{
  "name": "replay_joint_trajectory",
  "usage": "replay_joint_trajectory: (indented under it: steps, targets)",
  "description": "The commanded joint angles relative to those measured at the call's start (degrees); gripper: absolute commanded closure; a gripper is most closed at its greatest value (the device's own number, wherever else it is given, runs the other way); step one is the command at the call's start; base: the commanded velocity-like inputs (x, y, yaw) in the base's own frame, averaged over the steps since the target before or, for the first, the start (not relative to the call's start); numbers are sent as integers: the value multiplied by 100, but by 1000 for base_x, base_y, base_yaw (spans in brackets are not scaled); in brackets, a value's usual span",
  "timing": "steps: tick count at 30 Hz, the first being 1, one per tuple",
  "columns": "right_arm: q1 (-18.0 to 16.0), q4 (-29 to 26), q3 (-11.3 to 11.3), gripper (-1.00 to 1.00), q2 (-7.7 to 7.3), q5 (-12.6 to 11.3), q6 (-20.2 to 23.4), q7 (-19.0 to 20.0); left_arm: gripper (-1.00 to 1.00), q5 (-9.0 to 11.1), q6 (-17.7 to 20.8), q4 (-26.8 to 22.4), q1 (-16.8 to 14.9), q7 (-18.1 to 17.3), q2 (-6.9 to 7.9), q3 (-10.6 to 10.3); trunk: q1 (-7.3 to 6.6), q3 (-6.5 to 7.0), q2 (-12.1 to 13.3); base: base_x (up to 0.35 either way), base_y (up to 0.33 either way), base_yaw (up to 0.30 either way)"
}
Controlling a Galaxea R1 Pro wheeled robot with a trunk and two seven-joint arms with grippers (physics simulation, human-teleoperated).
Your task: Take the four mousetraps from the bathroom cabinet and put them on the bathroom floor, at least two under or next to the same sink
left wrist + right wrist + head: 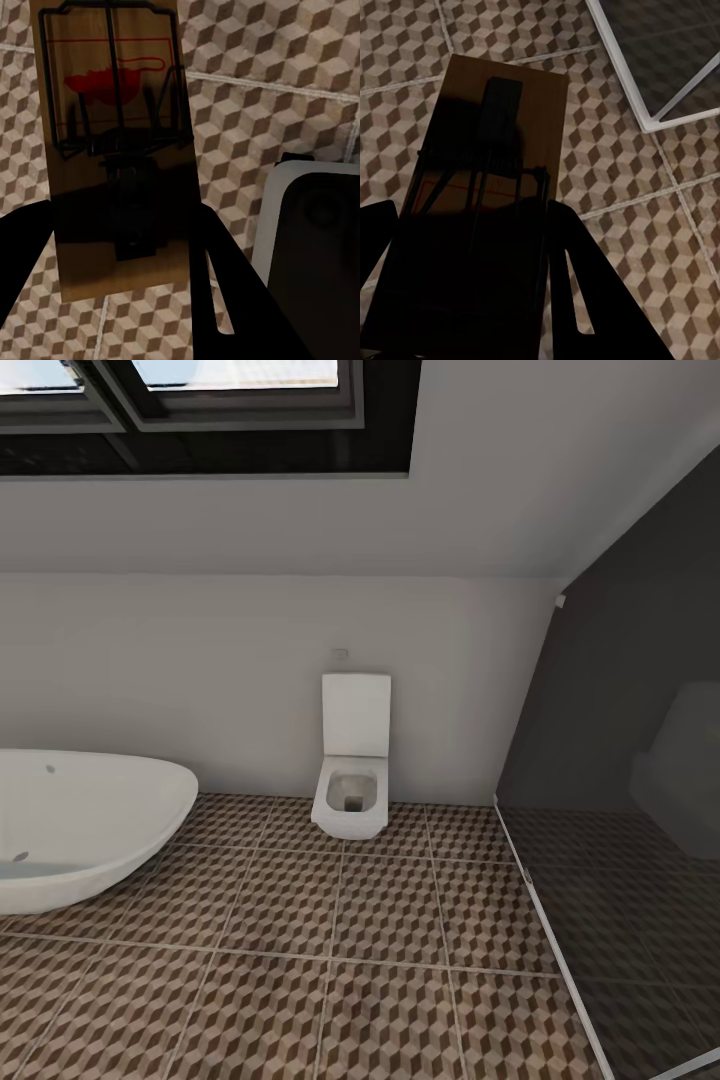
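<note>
The bathroom floor (330, 960) spreads out in big square tiles printed with brown and beige cubes, pale grout between. A smooth white oval tub (80, 825) sits to one side, a square white toilet (352, 780) against the grey wall, a dark glass panel (620, 840) opposite. Each arm carries a mousetrap above the tiles. The left gripper (120, 247) is closed on one trap (116, 150), a flat tan board with dark wire and a red spot. The right gripper (472, 285) clamps another trap (491, 165) likewise. These boards look light and stiff; best held by the bare wooden end, clear of the sprung wire.
</note>
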Motion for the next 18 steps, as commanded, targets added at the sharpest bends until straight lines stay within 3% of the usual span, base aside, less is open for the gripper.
replay_joint_trajectory:
  steps: [1,18]
  targets:
    - [-3,-1,51,100,-1,-12,-9,-49,100,-11,-20,14,-7,34,-3,-40,3,-11,-11,0,0,0]
    - [-3,-2,51,100,-2,-12,-9,-49,100,-9,-20,14,-7,34,-3,-40,3,-11,-11,0,0,0]
